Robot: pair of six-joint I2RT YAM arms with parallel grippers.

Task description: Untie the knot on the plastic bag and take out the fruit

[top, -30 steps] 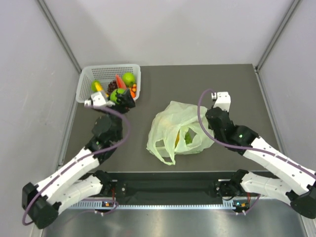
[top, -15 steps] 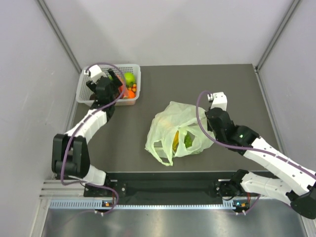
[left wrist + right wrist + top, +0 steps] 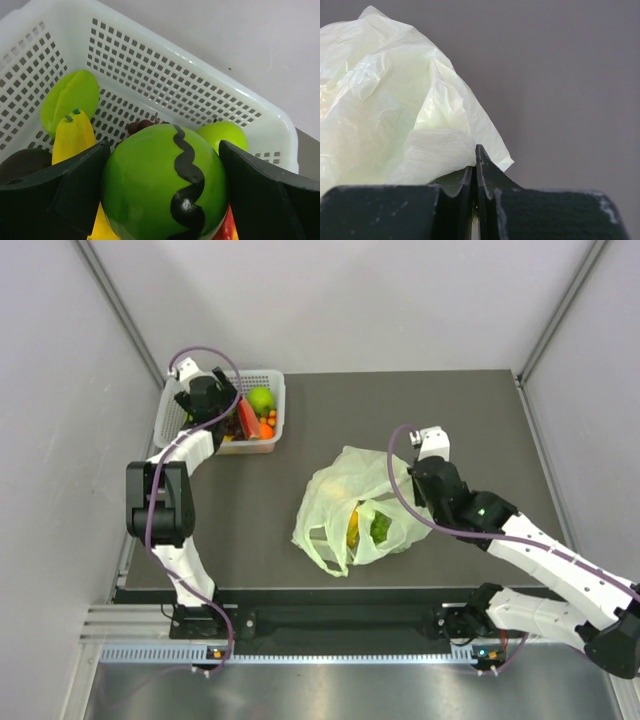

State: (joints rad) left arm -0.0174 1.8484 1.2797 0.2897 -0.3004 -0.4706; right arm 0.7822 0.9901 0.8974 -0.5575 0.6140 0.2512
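Observation:
The plastic bag [image 3: 345,490] lies crumpled mid-table, its mouth gaping toward the near edge. No tied knot shows. A yellow piece [image 3: 352,525] and a green piece [image 3: 380,528] of fruit show inside. My right gripper [image 3: 412,502] is at the bag's right edge. In the right wrist view it [image 3: 476,165] is shut on a fold of the bag's film [image 3: 395,110]. My left gripper [image 3: 218,412] reaches over the white basket [image 3: 200,383]. In the left wrist view it [image 3: 162,187] is shut on a green ball with a black wavy stripe [image 3: 150,185].
The basket [image 3: 150,65] holds a light green apple [image 3: 222,135], a green star-shaped piece [image 3: 70,95], a yellow piece [image 3: 72,137], dark grapes [image 3: 142,125] and a red wedge [image 3: 245,418]. Grey walls close in on the left, back and right.
My left arm has stretched out from in front of the basket to over it, still carrying the green ball. My right gripper has shifted slightly left and back with the bag's edge.

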